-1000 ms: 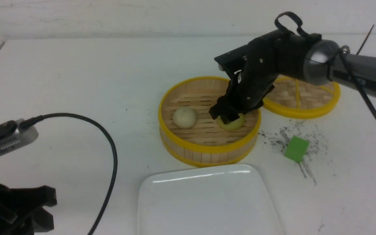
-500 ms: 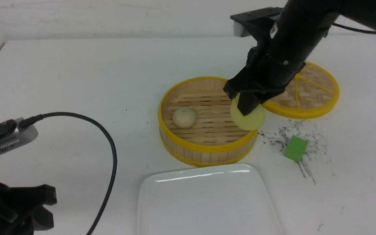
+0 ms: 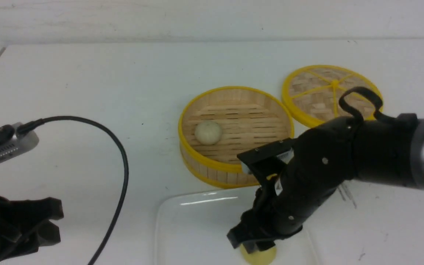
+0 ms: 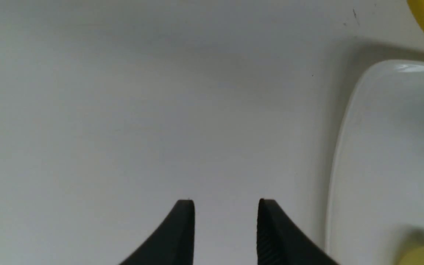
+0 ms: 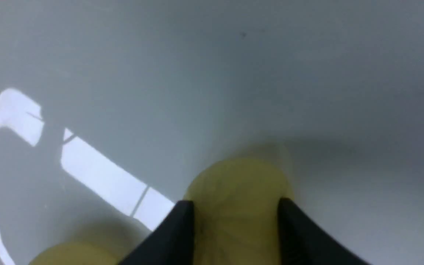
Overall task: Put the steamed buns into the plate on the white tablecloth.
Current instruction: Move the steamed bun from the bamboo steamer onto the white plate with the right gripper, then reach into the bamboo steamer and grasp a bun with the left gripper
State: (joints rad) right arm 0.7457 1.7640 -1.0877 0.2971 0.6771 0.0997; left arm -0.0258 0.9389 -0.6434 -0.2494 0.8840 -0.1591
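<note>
The pale yellow steamed bun [image 3: 259, 255] rests on the white plate [image 3: 190, 228] near its middle. My right gripper [image 3: 252, 246] is lowered over it and stands open, its fingertips [image 5: 182, 217] flanking the full, round yellow bun [image 5: 234, 184] on the glossy plate [image 5: 234, 73]. The off-white bun [image 3: 208, 133] lies alone in the bamboo basket [image 3: 234, 169]. My left gripper [image 3: 53, 222] hangs open at the near left over the white tablecloth [image 3: 87, 92]. In the left wrist view the left gripper [image 4: 226, 206] holds nothing, with the plate [image 4: 381, 147] and yellow bun [image 4: 423, 255] beside it.
The basket stands just behind the plate. Its woven yellow-rimmed lid [image 3: 318, 88] lies flat at the back right. A black cable [image 3: 123, 165] loops across the left of the cloth from a grey device [image 3: 2, 147]. My right arm covers the cloth right of the plate.
My right gripper lifted the yellow bun out of the basket, carried it toward me and lowered it onto the plate, where its jaws have spread. The left arm has barely moved.
</note>
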